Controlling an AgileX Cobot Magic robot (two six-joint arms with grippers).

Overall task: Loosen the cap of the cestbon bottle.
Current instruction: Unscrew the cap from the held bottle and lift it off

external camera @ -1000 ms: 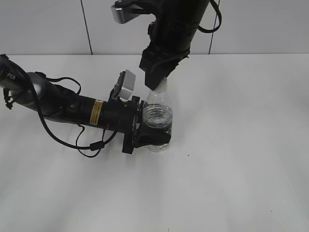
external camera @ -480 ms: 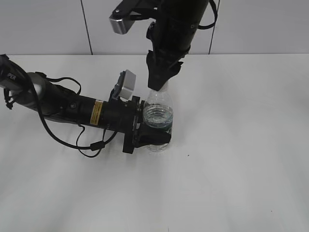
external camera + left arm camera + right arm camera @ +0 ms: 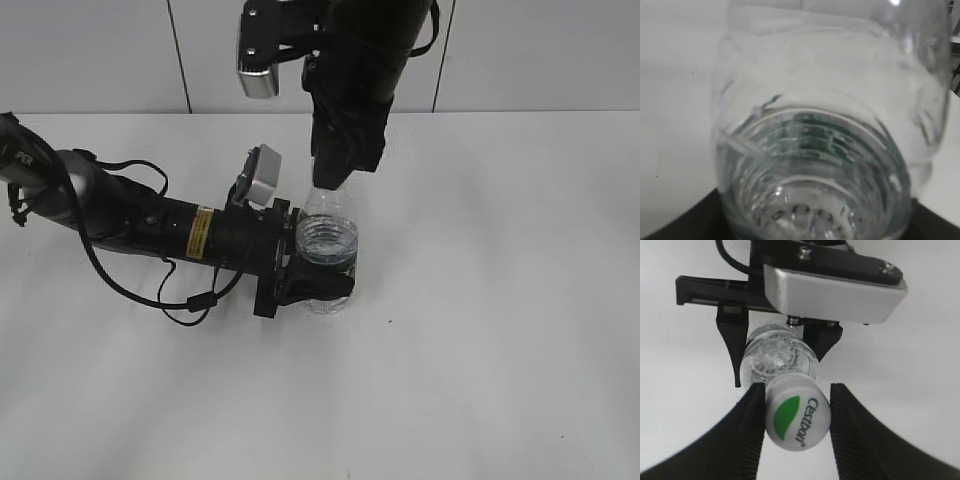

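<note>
White plastic, the cap [image 3: 796, 414], sits between the two black fingers [image 3: 751, 432] of my right gripper [image 3: 330, 183], jaws roughly half closed and pressed to its sides from above. Below, my left gripper [image 3: 318, 287] comes in from the side, jaws a little past half open, clamped around the ribbed body of the cestbon bottle [image 3: 327, 243], which stands upright on the white table [image 3: 480, 300], near its middle. I judge the risks as follows: the right fingers may slip round the smooth cap without turning it; the thin bottle may twist or crush in the left grip, spilling water if the cap frees suddenly. Legible writing: "Cestbon" beside a green leaf mark on the cap; the dark green label band shows only blurred lettering
</note>
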